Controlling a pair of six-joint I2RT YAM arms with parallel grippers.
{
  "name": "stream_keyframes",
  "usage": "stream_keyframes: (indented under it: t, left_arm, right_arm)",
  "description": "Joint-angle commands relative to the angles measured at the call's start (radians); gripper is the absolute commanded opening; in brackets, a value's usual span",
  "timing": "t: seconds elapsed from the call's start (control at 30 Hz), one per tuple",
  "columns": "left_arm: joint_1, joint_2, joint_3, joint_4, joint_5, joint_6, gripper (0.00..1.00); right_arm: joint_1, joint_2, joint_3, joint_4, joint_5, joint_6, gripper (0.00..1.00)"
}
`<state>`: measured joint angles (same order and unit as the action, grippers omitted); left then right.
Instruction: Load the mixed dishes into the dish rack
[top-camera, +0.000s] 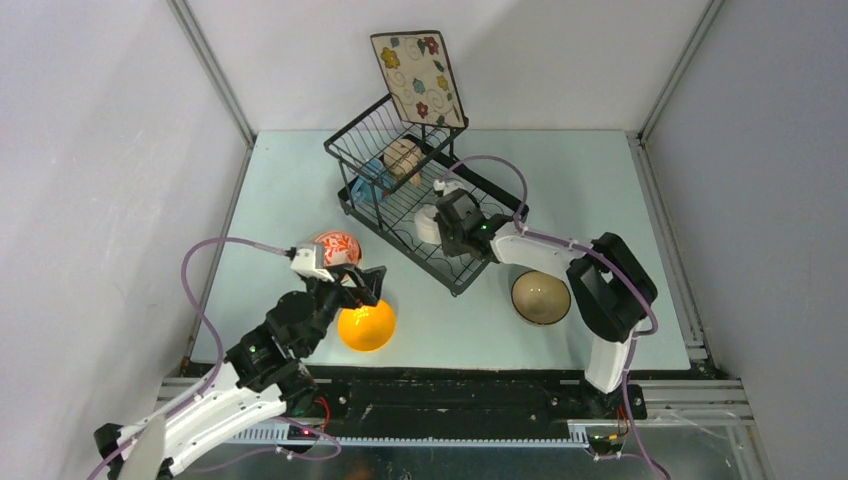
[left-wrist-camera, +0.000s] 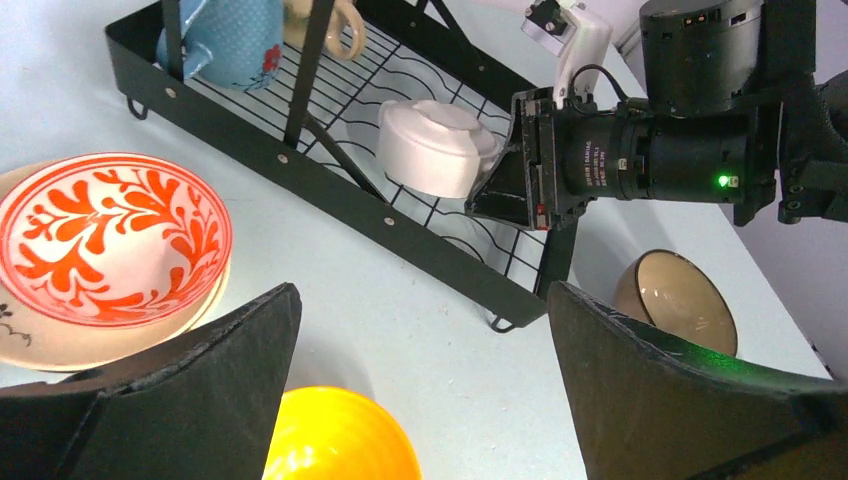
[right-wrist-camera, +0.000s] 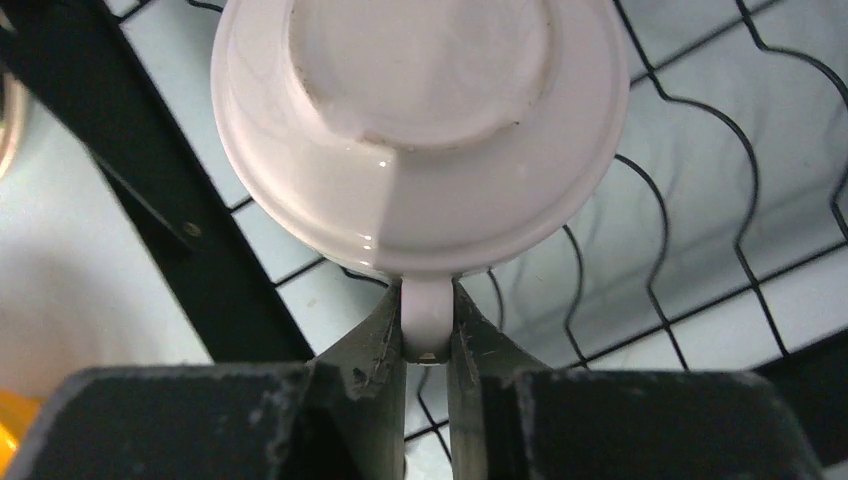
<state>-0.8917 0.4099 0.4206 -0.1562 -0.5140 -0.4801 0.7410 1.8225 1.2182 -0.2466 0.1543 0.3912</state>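
Observation:
My right gripper (right-wrist-camera: 428, 315) is shut on a handle of the white two-handled bowl (right-wrist-camera: 420, 130), held upside down over the flat tray of the black dish rack (top-camera: 470, 270); the bowl also shows from above (top-camera: 428, 224). My left gripper (left-wrist-camera: 420, 330) is open and empty above the orange-yellow bowl (left-wrist-camera: 335, 440), also seen from the top (top-camera: 366, 326). The red-patterned bowl (left-wrist-camera: 110, 235) sits in the cream round plate (left-wrist-camera: 60, 345). The tan bowl (top-camera: 541, 297) lies right of the rack. The blue mug (top-camera: 372, 178) and beige mug (top-camera: 403, 160) are on the tray under the basket. The square floral plate (top-camera: 418, 77) leans at the rack's back.
Grey walls close in the pale table (top-camera: 600, 200) on three sides. The right arm (top-camera: 600, 290) reaches across above the tan bowl. A rack foot (left-wrist-camera: 505, 322) stands near the left gripper's right finger.

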Motion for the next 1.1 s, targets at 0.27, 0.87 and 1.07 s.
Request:
stream_keyframes:
  t: [0.27, 0.87, 1.07]
  left_arm:
    - [0.017, -0.057, -0.009, -0.11, -0.024, -0.077, 1.0]
    - [0.039, 0.022, -0.029, -0.279, -0.108, -0.356, 1.0]
    - [0.064, -0.023, -0.065, -0.353, -0.108, -0.445, 0.94]
  right_arm:
    - [0.062, 0.144, 0.227, 0.027, -0.139, -0.107, 0.29]
    - [0.051, -0.083, 0.039, 0.031, -0.045, -0.078, 0.71]
    - [-0.01, -0.139, -0.047, 0.073, 0.038, 0.035, 0.58]
